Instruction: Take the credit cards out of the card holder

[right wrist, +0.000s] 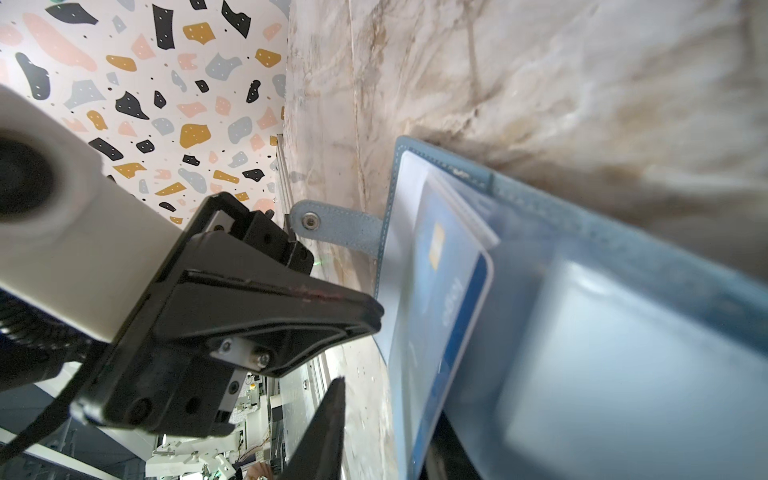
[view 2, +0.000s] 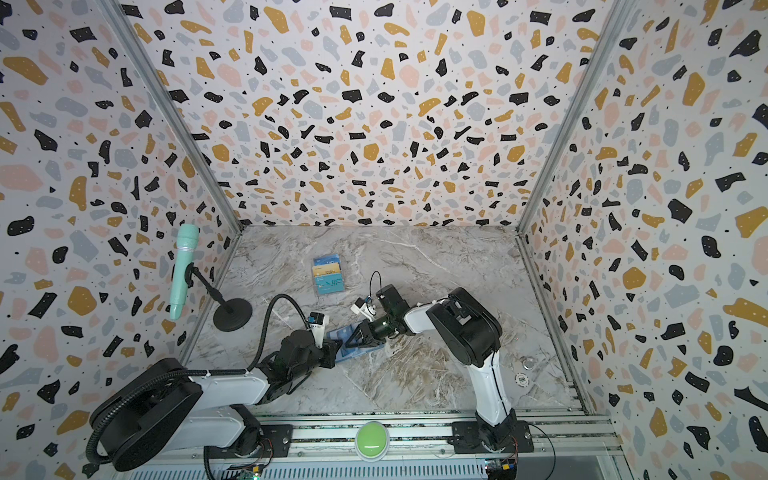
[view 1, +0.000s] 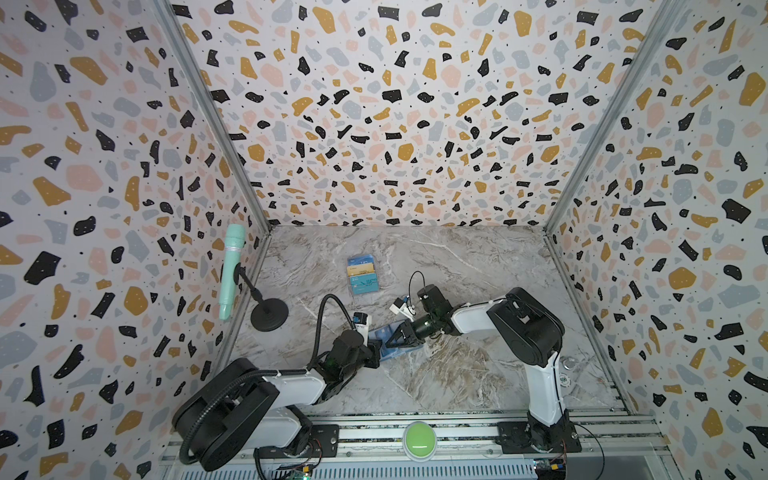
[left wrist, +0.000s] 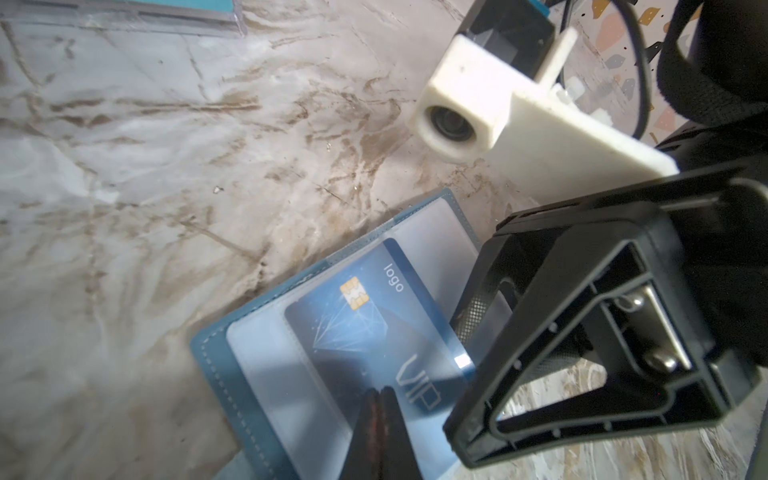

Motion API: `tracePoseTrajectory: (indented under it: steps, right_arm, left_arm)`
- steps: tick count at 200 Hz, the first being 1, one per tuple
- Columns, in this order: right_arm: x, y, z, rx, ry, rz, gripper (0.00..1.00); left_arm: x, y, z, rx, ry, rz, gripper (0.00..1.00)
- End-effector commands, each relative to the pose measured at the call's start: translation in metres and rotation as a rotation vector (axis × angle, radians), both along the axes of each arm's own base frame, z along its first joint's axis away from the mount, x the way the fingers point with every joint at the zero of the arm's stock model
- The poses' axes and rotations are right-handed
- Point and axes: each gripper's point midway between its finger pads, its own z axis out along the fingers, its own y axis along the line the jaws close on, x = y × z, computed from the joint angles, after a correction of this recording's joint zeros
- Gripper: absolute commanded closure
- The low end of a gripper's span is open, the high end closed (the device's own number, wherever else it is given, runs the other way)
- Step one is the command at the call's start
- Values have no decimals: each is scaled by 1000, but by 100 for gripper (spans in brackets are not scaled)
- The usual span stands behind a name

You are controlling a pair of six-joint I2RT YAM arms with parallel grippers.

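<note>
Card holder (view 1: pixel 381 332) lies open at lower centre of a top view, blue card (left wrist: pixel 361 332) inside.
I pin its sleeve (left wrist: pixel 266 374) with left gripper (left wrist: pixel 376 409) pressed together; right gripper (view 1: pixel 390 340) stands at the card's long right edge, part open.

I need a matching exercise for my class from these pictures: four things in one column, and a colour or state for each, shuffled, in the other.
Column one
1. card holder
2. credit card
3. microphone
4. left gripper

Column two
A. mint green
B. jaws shut
C. lying open
D. blue, marked VIP

Pairs: 1-C, 2-D, 3-A, 4-B
</note>
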Motion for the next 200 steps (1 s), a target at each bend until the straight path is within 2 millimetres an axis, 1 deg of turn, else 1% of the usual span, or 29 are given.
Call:
tracePoseTrajectory:
  steps: [1,40,82,101,148,200]
  right_arm:
    - [-4,2,2,14,2,14,71]
    - [-4,1,0,10,5,13,71]
    - [-1,2,5,18,-8,7,71]
    - [2,3,11,28,-18,4,72]
    - [15,0,29,49,-60,-33,73]
    - [17,-2,38,61,-72,-38,73]
  left_arm:
    - [9,-6,9,-36,-31,3,100]
    - [9,-1,-4,14,7,16,100]
    - [4,4,-15,72,38,7,100]
    - [0,7,-21,94,54,-1,100]
    - [-11,13,-31,106,77,-8,100]
    - [-13,13,-38,110,90,-17,100]
